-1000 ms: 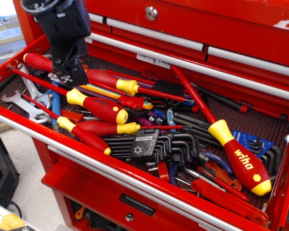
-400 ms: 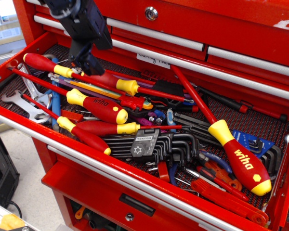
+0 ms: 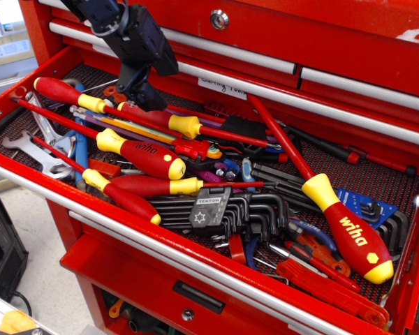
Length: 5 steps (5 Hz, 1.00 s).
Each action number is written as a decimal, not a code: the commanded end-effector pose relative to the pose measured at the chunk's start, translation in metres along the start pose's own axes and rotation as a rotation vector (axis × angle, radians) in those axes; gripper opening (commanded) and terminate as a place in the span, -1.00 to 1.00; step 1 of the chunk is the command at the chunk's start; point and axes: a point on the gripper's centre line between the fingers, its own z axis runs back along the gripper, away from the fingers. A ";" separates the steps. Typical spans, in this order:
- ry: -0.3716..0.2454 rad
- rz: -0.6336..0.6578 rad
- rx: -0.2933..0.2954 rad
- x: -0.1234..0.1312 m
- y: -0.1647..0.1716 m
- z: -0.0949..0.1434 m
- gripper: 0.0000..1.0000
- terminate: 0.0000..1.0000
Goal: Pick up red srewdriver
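Observation:
Several red-handled screwdrivers with yellow collars lie in the open red tool drawer (image 3: 195,262). The biggest one (image 3: 349,234) lies at the right, marked "wiha". A second "wiha" one (image 3: 143,158) lies left of centre. Others lie at the far left (image 3: 59,91), in the middle (image 3: 160,118) and near the front rail (image 3: 122,197). My black gripper (image 3: 144,96) hangs over the drawer's back left, just above the handle of the middle screwdriver. It holds nothing that I can see. Its jaws are dark and seen end-on, so their spacing does not show.
Black hex key sets (image 3: 227,209) fill the drawer's centre and a blue holder (image 3: 363,202) sits at the right. Wrenches (image 3: 28,146) lie at the left edge and red pliers (image 3: 321,269) at the front right. Closed drawers with silver rails (image 3: 279,64) rise behind.
My gripper has come down and moved right and toward the back of the drawer. No tool has moved.

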 end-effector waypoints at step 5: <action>-0.107 0.144 0.037 0.007 -0.019 -0.068 1.00 -1.00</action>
